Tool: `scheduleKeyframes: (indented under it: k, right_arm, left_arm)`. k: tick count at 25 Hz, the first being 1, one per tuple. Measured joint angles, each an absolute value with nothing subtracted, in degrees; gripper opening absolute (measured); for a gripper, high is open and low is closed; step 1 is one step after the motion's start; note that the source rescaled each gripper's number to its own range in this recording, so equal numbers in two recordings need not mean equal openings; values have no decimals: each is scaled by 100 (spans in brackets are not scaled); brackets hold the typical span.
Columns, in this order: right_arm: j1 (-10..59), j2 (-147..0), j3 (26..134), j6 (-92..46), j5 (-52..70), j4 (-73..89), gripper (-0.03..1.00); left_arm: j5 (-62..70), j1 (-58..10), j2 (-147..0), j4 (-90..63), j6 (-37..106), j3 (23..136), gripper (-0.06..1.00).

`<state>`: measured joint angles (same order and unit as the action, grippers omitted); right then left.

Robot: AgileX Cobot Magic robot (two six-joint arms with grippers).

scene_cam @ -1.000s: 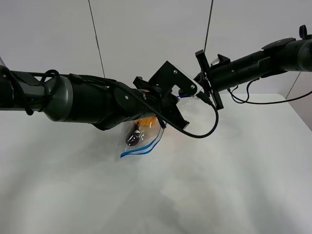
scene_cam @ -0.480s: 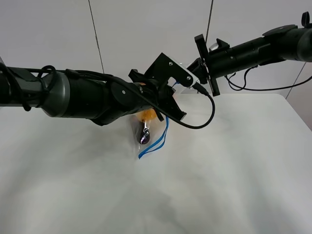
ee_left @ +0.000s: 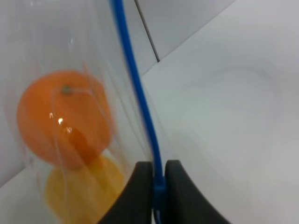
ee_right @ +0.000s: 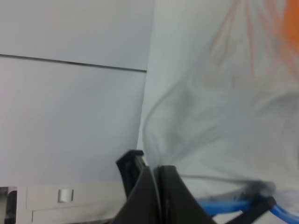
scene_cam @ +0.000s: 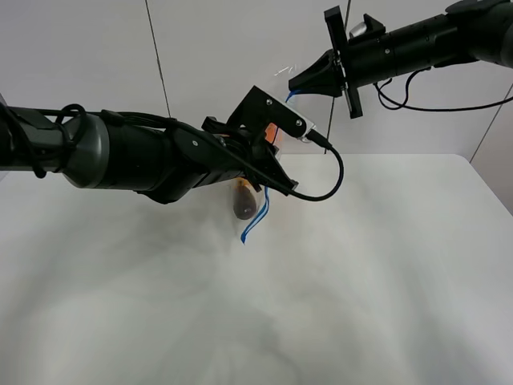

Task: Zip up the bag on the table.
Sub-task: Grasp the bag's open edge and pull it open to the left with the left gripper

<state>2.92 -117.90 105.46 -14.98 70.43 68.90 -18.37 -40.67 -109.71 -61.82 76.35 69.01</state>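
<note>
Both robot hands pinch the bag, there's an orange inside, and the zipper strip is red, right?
No, the zipper strip is blue, not red; the left wrist view shows it. The left gripper and the right gripper do pinch the bag, and an orange is inside.

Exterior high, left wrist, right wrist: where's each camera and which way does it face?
Exterior high: mounted above, facing down onto the table; left arm and right arm show, holding the bag between them.
Left wrist: on the left arm, looking along the left hand, shut on the blue zipper strip.
Right wrist: on the right arm, looking along the right hand, shut on the bag's film.
Both wrist views share the bag's strip.
</note>
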Motion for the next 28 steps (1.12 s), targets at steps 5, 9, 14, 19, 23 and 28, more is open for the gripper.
scheduleKeyframes:
  k: [5,9,14,19,23,28]
  right_arm:
    - [292,-11795,10988,-1410,7043,6859,0]
    - [228,-11795,11202,-1298,7033,6882,0]
    - [91,-11795,11215,-1266,7039,6919,0]
    - [15,-11795,11228,-1261,7028,6938,0]
    - [-20,-11795,11228,-1261,7022,6954,0]
    - [-38,-11795,11228,-1261,7011,6979,0]
  left_arm:
    - [-1822,-3916,-10952,-6722,8368,6896,0]
    - [-1739,-3672,-10952,-7350,8947,6891,0]
    - [-1632,-3331,-10952,-8007,9698,6891,0]
    - [-1429,-2881,-10952,-8319,10234,6884,0]
    - [-1339,-2565,-10952,-8353,10475,6884,0]
    - [-1295,-2196,-10952,-8359,10542,6880,0]
